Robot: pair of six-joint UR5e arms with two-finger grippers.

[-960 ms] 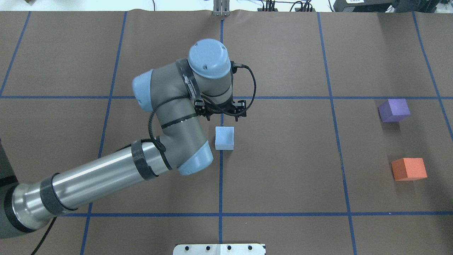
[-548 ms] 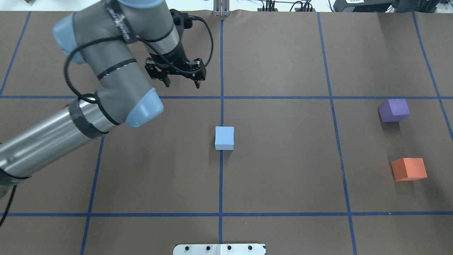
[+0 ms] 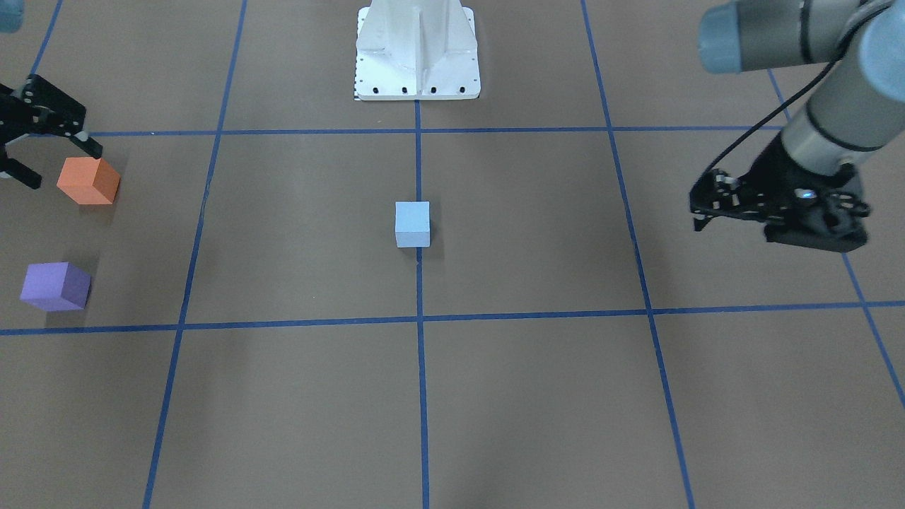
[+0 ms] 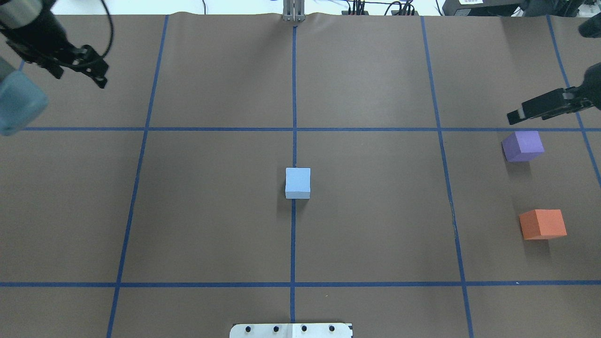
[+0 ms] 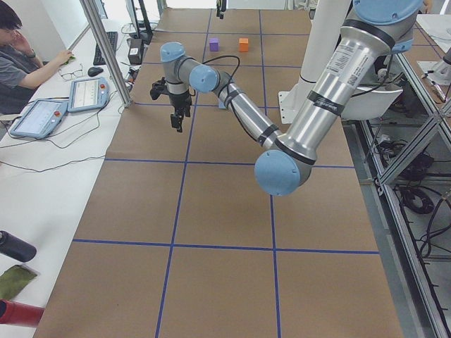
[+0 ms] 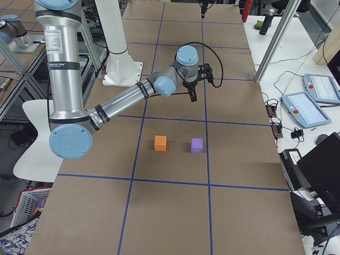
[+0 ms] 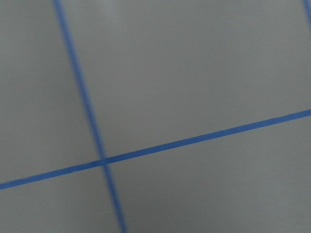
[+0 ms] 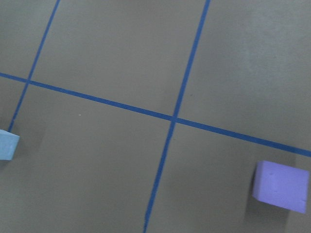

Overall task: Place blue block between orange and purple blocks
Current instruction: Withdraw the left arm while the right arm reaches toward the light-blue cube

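The light blue block [image 4: 297, 183] sits alone at the table's centre on a tape line and also shows in the front view [image 3: 412, 224]. The purple block [image 4: 522, 146] and the orange block [image 4: 543, 224] stand apart at the right, with a gap between them. My left gripper [image 4: 79, 76] is open and empty, raised over the far left of the table, well away from the blue block. My right gripper [image 3: 60, 165] is open and empty. It hovers at the right edge, just beyond the purple block. The right wrist view shows the purple block [image 8: 281, 186] and a corner of the blue block [image 8: 7, 144].
Brown paper with a blue tape grid [image 4: 293, 284] covers the table. The white robot base plate [image 3: 417, 49] stands at the near middle edge. An operator [image 5: 21, 60] sits with tablets and a keyboard beyond the table's far side.
My left arm has swung away from the blue block to the far left of the table, gripper still open. My right gripper has come into view by the purple block. The blocks have not moved.
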